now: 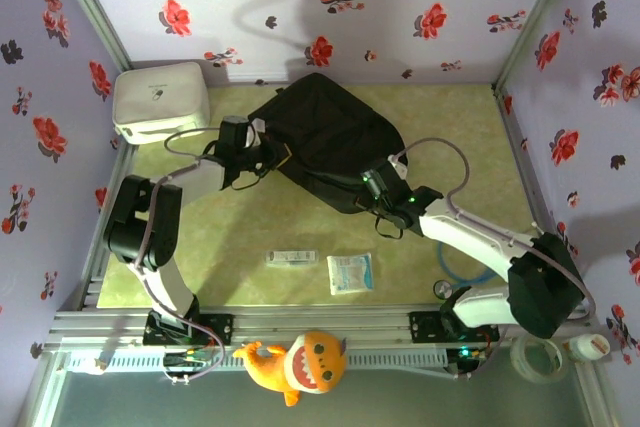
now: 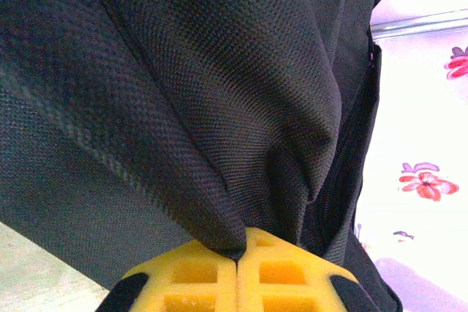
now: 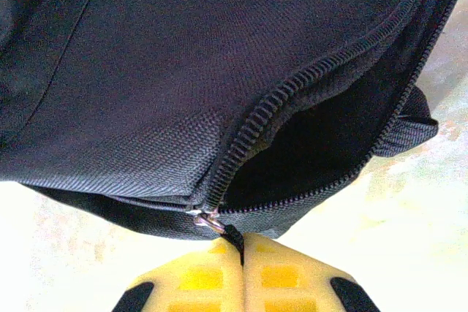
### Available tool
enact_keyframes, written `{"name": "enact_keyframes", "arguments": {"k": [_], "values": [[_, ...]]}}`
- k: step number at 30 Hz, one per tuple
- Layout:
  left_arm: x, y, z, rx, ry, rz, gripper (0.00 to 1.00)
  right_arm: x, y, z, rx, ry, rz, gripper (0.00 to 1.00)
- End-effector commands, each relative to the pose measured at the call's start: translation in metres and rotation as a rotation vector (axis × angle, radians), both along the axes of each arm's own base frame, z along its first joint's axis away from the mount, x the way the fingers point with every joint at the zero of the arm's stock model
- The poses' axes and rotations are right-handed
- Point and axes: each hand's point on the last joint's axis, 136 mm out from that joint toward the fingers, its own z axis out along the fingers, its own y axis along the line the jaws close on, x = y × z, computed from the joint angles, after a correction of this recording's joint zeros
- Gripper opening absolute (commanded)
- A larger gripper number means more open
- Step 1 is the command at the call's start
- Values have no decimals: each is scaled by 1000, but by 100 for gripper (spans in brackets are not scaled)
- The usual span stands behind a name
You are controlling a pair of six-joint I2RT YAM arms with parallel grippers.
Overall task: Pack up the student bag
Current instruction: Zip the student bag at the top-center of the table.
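The student bag (image 1: 325,137), a large black fabric backpack, lies at the middle back of the table. My left gripper (image 1: 262,154) is at its left edge, shut on a fold of the bag's fabric (image 2: 219,231). At the bag's lower right edge my right gripper (image 1: 378,190) is shut on the black zipper pull (image 3: 232,237), which hangs from a small metal ring. From the slider the zipper (image 3: 292,85) gapes partly open, with a dark inside showing. The bag fills both wrist views.
A white rounded box (image 1: 160,99) sits at the back left. A thin white packet (image 1: 291,258) and a pale blue pouch (image 1: 350,273) lie near the front. An orange plush toy (image 1: 297,364) rests on the front rail. A blue ring (image 1: 462,269) lies by the right arm.
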Motion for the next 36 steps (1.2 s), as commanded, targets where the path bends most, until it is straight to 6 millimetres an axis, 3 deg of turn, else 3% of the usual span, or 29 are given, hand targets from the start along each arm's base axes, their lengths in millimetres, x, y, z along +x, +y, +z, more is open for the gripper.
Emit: {"name": "enact_keyframes", "arguments": {"k": [1, 4, 8, 9, 12, 17, 20, 26, 30, 36], "values": [[28, 12, 14, 48, -89, 36, 0, 7, 7, 11, -24, -40, 77, 0], [36, 16, 13, 78, -92, 25, 0, 14, 24, 15, -9, -59, 161, 0], [39, 29, 9, 106, -80, 50, 13, 24, 52, 17, 23, -62, 264, 0], [39, 35, 7, 111, -72, 67, 20, 27, 61, 17, 40, -61, 290, 0], [32, 50, 3, 129, -56, 113, 40, 36, 84, 20, 86, -66, 349, 0], [7, 61, -7, 118, -7, 143, 52, 49, 113, 23, 132, -69, 406, 0], [-7, 50, -10, 27, 24, 135, 54, 52, 122, 26, 154, -72, 416, 0], [-27, 10, -15, -127, 76, 93, 56, 46, 122, 37, 190, -74, 422, 0], [-27, -16, -22, -175, 90, 58, 57, 38, 114, 41, 185, -69, 420, 0], [-17, -30, -35, -187, 111, 63, 54, 27, 104, 41, 183, -49, 406, 0]]}}
